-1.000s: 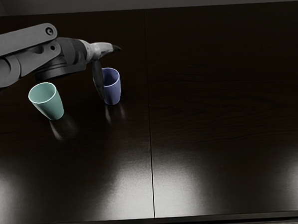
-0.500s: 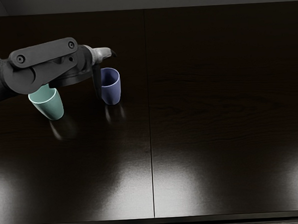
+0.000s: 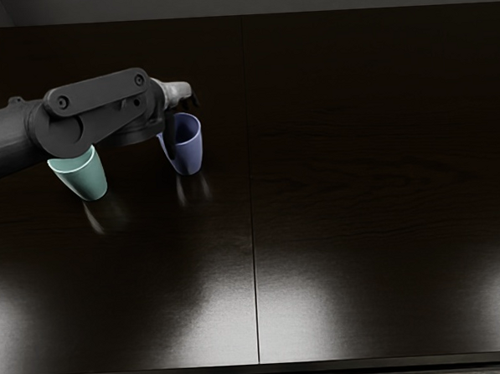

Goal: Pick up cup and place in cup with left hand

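Left hand (image 3: 172, 94) lower in view by the blue cup (image 3: 191, 150), fingers more bent, arm (image 3: 62, 130) farther in, now partly covering the green cup (image 3: 86, 177)

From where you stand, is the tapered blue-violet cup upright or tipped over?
Upright: the tapered blue-violet cup has its round, open rim on top and its narrower base down on the dark table.

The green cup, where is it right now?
In the head view, the green cup stands toward the picture's left side, left of the blue cup, with the left arm covering part of its rim.
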`<state>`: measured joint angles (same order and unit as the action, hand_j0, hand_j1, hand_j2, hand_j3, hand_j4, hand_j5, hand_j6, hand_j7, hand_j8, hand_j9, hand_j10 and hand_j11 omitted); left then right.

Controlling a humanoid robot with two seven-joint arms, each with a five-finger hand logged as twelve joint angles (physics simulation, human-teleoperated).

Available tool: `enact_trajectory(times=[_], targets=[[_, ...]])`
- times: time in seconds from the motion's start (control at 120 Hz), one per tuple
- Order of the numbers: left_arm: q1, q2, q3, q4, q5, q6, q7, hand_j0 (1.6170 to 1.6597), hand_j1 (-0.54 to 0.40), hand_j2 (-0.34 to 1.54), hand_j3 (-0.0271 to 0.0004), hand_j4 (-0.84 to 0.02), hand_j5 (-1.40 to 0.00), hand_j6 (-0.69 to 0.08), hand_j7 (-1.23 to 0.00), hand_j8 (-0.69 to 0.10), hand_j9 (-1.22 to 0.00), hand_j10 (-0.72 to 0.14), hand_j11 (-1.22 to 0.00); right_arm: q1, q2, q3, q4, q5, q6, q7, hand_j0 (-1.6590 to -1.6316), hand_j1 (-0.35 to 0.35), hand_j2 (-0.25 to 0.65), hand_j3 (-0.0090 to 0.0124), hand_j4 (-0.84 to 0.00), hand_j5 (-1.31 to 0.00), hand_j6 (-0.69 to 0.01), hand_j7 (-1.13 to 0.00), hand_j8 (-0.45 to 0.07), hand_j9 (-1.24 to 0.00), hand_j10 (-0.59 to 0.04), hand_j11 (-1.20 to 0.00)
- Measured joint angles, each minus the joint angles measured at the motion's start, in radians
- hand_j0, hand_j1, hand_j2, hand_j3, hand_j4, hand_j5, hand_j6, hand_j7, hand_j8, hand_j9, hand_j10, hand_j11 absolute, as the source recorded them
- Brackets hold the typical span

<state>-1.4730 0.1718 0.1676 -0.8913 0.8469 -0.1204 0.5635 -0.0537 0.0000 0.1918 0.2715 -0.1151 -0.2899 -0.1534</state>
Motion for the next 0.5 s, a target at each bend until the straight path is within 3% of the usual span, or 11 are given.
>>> enact_trajectory(times=[0.2, 0.333, 0.5], targets=[[0.0, -0.002, 0.002, 0.0, -0.002, -0.018, 0.0, 1.6581, -0.103, 0.06, 0.0, -0.304, -0.41, -0.306, -0.4, -0.307, -0.4, -0.307, -0.4, 0.0, 0.0, 0.0, 0.0, 0.0, 0.0, 0.0, -1.6581, -0.316, -0.006, 0.0, -0.028, -0.04, -0.028, -0.04, -0.028, -0.04, -0.028, -0.04], [-0.003, -0.002, 0.002, 0.0, -0.003, -0.039, 0.0, 1.6578, -0.122, 0.08, 0.0, -0.359, -0.46, -0.346, -0.47, -0.357, -0.46, -0.357, -0.46, 0.0, 0.0, 0.0, 0.0, 0.0, 0.0, 0.0, -1.6581, -0.316, -0.006, 0.0, -0.028, -0.04, -0.028, -0.04, -0.028, -0.04, -0.028, -0.04], [-0.004, -0.002, 0.001, -0.001, -0.001, -0.051, 0.0, 1.6569, -0.114, 0.11, 0.0, -0.425, -0.49, -0.339, -0.52, -0.378, -0.52, -0.405, -0.52, 0.0, 0.0, 0.0, 0.0, 0.0, 0.0, 0.0, -1.6581, -0.316, -0.006, 0.0, -0.028, -0.04, -0.028, -0.04, -0.028, -0.04, -0.028, -0.04]])
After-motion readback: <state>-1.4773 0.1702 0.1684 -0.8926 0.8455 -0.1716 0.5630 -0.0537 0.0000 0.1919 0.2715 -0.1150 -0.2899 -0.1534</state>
